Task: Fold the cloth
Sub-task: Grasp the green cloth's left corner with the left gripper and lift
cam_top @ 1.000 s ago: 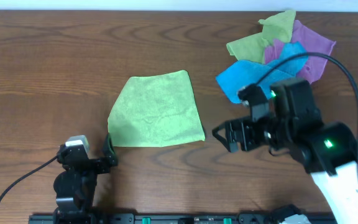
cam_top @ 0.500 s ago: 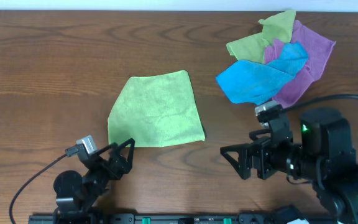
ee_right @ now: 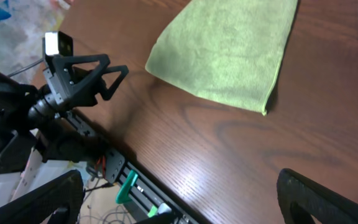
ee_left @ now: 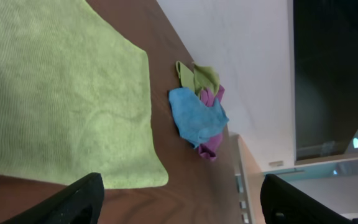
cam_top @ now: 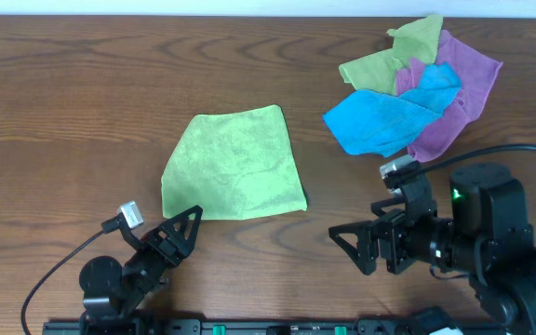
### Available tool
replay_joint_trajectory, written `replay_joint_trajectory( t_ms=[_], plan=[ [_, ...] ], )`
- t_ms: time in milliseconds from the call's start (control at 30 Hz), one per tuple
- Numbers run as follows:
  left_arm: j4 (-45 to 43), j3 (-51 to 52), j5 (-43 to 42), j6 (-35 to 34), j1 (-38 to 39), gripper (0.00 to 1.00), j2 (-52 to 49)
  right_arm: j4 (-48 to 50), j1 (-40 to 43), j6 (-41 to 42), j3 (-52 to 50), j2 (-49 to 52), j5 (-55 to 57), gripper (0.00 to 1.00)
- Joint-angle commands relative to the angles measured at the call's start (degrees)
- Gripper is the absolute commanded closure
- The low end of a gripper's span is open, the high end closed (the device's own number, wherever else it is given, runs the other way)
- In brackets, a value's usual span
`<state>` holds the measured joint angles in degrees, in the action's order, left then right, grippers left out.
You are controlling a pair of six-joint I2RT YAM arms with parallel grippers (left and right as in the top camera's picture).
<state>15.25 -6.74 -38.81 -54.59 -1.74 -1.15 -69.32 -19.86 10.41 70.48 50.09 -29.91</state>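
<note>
Both arms back, green cloth lying flat

The green cloth [cam_top: 235, 167] sits unmoved, centre-left on the table [cam_top: 63, 93]. In 1 second the right gripper [cam_top: 350, 247] has retreated from the cloth's right edge toward the front, and the left gripper [cam_top: 182, 233] has tipped forward. Both are spread wide and empty.

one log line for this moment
green cloth: flat, centre, ungripped | left gripper: open, empty | right gripper: open, empty | cloth pile: back right

Dark wood-grain table [cam_top: 82, 84], white wall [ee_left: 241, 56], dark window [ee_left: 328, 74]
</note>
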Motion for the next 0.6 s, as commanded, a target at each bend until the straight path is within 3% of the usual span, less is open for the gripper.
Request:
replay_joint_trajectory(
  t_ms=[0,367,567],
  plan=[
    [-1.18,0.31,0.74,4.76,-0.11,0.18,-3.1,0.57,-0.44,-2.43,0.76,-0.2,-0.68,0.01],
    [-2.14,-14.23,3.04,24.59,-0.11,0.14,-31.19,1.05,-0.44,-3.87,0.76,1.11,0.13,0.01],
    [7.17,-25.75,14.6,36.17,-0.17,0.1,-49.18,0.98,-0.44,-5.35,0.76,1.25,0.15,0.01]
  ],
)
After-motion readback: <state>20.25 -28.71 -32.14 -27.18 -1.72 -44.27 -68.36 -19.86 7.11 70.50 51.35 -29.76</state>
